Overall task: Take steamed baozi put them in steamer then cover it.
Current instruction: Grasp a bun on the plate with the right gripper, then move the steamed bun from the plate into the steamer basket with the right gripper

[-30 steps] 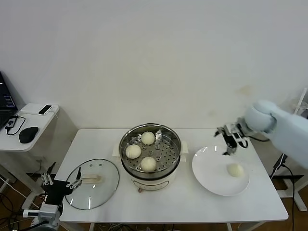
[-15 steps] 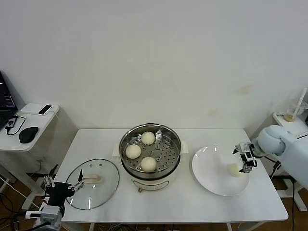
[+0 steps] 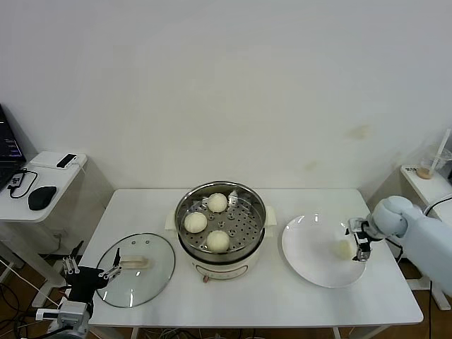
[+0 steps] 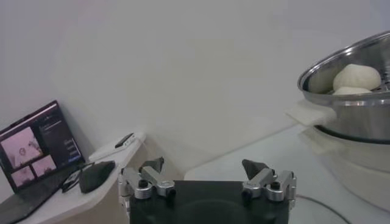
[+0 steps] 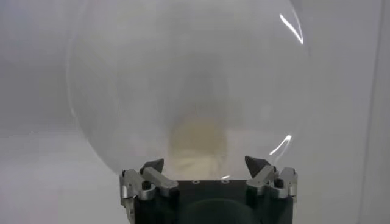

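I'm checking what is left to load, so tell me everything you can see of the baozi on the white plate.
The last baozi is a small, round, smooth, pale cream dough bun. It sits alone on the white plate, toward the plate's right side, to the right of the steamer. The right end effector is at the bun with its fingers open on either side of it; whether they touch it cannot be told.

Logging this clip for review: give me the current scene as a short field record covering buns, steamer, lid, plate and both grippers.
buns in steamer: three baozi on the perforated tray
steamer: steamer at table centre, uncovered
bun left out: last baozi on the white plate
lid: cover flat on the table, on the steamer's left
right gripper: right gripper open, at the last baozi, not closed on it
left gripper: left gripper open, parked at the table edge by the cover
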